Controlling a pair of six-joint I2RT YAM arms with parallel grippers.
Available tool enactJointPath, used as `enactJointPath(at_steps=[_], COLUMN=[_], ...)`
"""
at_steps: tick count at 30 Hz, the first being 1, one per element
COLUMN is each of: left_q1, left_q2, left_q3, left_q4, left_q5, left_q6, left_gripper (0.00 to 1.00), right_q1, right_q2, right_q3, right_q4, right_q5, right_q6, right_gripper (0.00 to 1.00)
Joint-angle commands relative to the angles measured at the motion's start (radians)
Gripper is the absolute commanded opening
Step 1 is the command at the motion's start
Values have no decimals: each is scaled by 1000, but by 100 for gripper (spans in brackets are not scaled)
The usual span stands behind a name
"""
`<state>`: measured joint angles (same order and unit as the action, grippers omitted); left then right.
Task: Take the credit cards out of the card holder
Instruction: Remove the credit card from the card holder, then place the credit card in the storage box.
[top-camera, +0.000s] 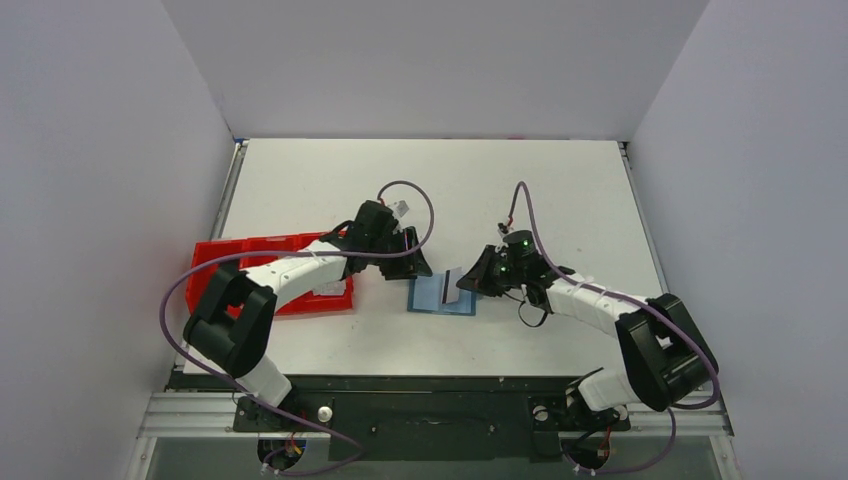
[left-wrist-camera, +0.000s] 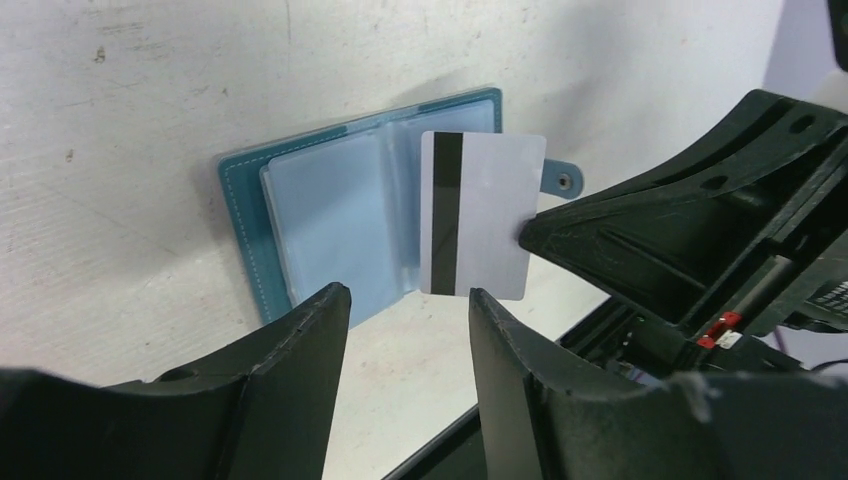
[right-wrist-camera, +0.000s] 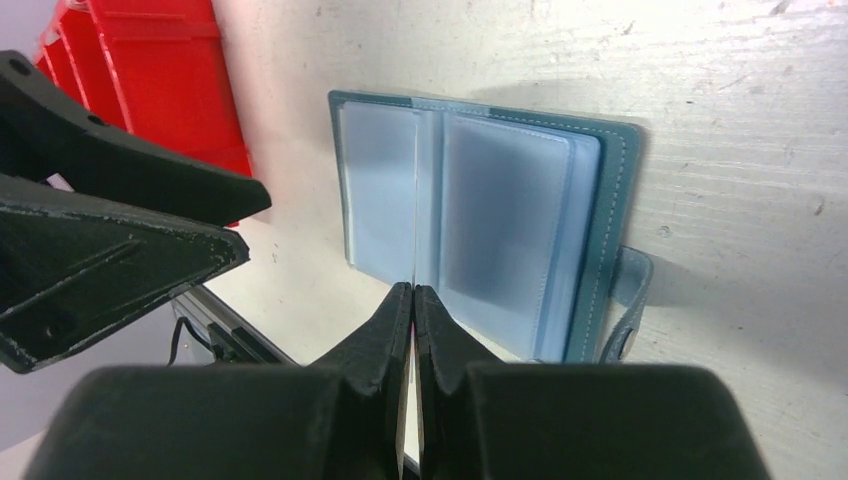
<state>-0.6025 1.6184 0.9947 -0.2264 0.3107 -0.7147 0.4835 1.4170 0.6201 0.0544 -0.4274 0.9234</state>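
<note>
The blue card holder (top-camera: 432, 298) lies open on the table, its clear sleeves up; it also shows in the left wrist view (left-wrist-camera: 320, 210) and the right wrist view (right-wrist-camera: 500, 210). My right gripper (top-camera: 470, 283) is shut on a credit card (left-wrist-camera: 483, 215) with a pale back and a black stripe. It holds the card upright above the holder's middle fold, and the card looks edge-on in the right wrist view (right-wrist-camera: 413, 250). My left gripper (left-wrist-camera: 408, 300) is open and empty, just left of the holder, facing the card. No second card shows.
A red three-compartment tray (top-camera: 270, 270) sits to the left under my left arm, and it also shows in the right wrist view (right-wrist-camera: 160, 70). The table's front edge and a black rail lie just near of the holder.
</note>
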Motion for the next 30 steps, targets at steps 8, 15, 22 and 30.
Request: enactJointPath(at_steps=[8,15,22,30], left_q1=[98,112,112,116], left_q2=[-16,8,21,15], left_q3=[-51,-80,-88,-93], left_q4=[271,414,431,417], left_q5=[280,379,396,373], left_q6=[-132,-207,-224,-219], left_gripper=[46,46,46,46], right_q1=[-37,-41,-55,-60], right_q2=[-87,-96,-98,-115], right_q3=[83,90,85,82], right_q4=[31,70,119,124], right_q5=[-100,-145,-188,-194], right_q6=[41,76,119,126], right_gripper=[0,0,0,0])
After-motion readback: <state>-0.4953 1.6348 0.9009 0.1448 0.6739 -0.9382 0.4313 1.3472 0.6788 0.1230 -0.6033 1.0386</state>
